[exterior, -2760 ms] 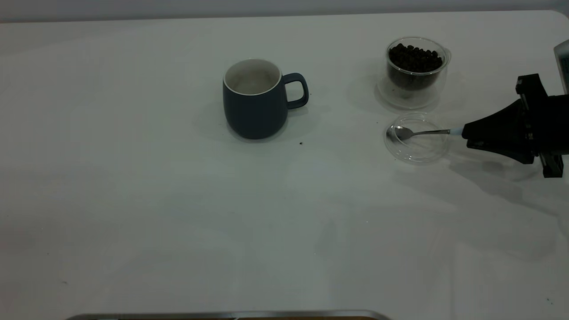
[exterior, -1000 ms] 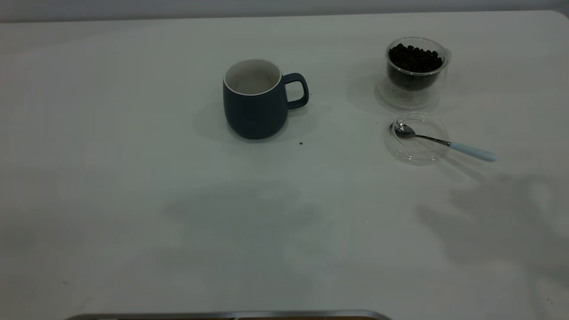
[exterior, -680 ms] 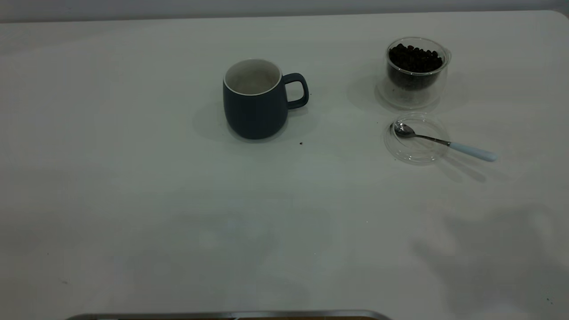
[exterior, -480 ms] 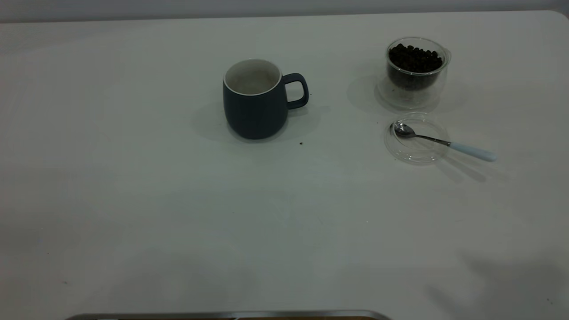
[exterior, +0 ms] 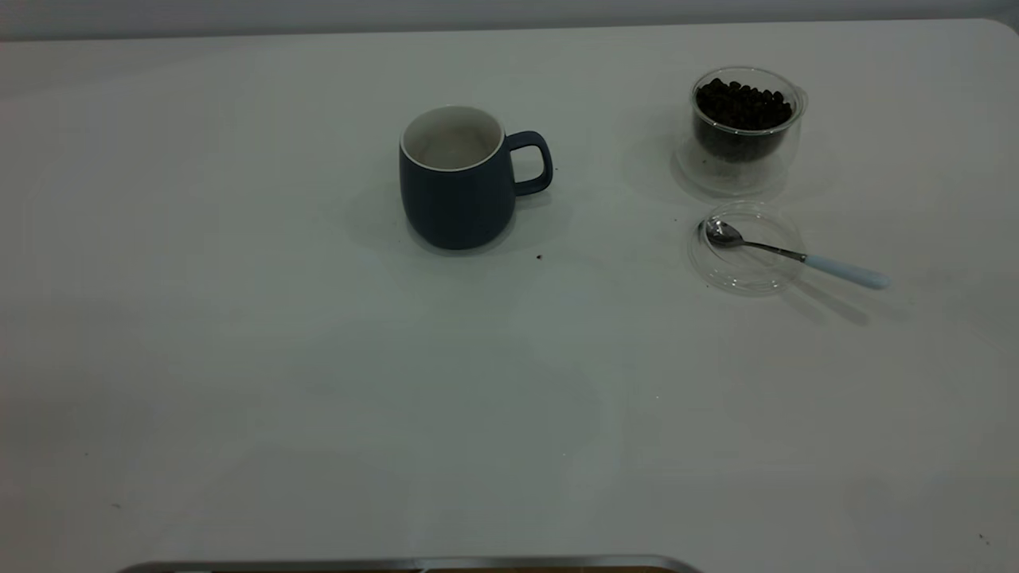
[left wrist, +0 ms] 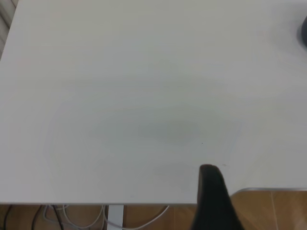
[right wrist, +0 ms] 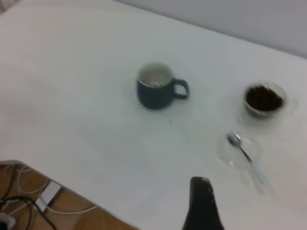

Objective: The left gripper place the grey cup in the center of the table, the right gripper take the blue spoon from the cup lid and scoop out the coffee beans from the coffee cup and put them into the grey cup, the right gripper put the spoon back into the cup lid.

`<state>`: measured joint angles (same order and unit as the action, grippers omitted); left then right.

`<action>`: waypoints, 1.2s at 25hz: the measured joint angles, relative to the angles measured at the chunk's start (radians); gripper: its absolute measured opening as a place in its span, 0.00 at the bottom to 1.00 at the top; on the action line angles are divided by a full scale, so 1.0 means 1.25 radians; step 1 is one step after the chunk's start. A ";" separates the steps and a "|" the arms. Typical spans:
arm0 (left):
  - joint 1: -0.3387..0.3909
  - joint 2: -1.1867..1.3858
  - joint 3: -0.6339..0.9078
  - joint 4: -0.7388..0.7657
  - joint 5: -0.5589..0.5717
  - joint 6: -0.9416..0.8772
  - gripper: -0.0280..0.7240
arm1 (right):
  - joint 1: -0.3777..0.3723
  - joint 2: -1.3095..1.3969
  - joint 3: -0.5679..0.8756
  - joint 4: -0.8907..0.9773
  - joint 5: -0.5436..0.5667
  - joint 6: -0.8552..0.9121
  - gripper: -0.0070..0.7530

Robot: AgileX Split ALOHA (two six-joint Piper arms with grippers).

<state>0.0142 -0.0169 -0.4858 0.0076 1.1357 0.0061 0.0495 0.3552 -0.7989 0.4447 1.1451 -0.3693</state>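
1. The mug (exterior: 458, 181) is standing upright on the desk (exterior: 239, 358), near the middle, and I am using it as my landmark. Its loop handle is pointing toward the glass cup (exterior: 743, 131).
2. The mug's white inside is showing; in the right wrist view something small and dark is sitting at the bottom of the mug (right wrist: 157, 87), too blurred for me to identify.
3. The glass cup is standing well to the handle side of the mug, a little farther back on the desk, and is holding a heap of coffee beans (exterior: 743, 105).
4. The clear lid (exterior: 747, 248) is lying flat just in front of the glass cup, well apart from the mug.
5. The spoon (exterior: 792, 255) is resting with its metal bowl inside the lid, on the edge nearest the mug, while its pale blue handle is sticking out over the lid's rim on the side away from the mug.
6. My right gripper (right wrist: 201, 203) is hanging above the desk's near edge, well away from the mug, touching nothing. Only one dark finger is showing, so I cannot tell whether it is apart or together.
7. My left gripper (left wrist: 213, 196) is hanging over the desk's edge, far from the mug, holding nothing; I cannot tell its state either.
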 joint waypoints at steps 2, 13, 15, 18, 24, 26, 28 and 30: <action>0.000 0.000 0.000 0.000 0.000 0.000 0.77 | 0.000 -0.041 0.002 -0.051 0.021 0.066 0.78; 0.000 0.000 0.000 0.000 0.000 0.000 0.77 | 0.000 -0.216 0.162 -0.281 0.038 0.226 0.78; 0.000 0.000 0.000 0.000 0.000 0.000 0.77 | 0.000 -0.234 0.183 -0.297 0.023 0.228 0.78; 0.000 0.000 0.000 0.000 0.000 0.000 0.77 | 0.000 -0.268 0.223 -0.308 -0.017 0.231 0.78; 0.000 0.000 0.000 0.000 0.000 0.000 0.77 | 0.026 -0.289 0.255 -0.313 -0.019 0.231 0.78; 0.000 0.000 0.000 0.000 0.000 0.000 0.77 | 0.032 -0.289 0.256 -0.313 -0.019 0.233 0.78; 0.000 0.000 0.000 0.000 0.000 0.000 0.77 | 0.033 -0.289 0.256 -0.315 -0.019 0.237 0.78; 0.000 0.000 0.000 0.000 0.000 0.002 0.77 | 0.033 -0.289 0.256 -0.315 -0.019 0.238 0.78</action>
<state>0.0142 -0.0169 -0.4858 0.0076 1.1357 0.0087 0.0908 -0.0063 -0.4788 0.0506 1.1218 -0.0713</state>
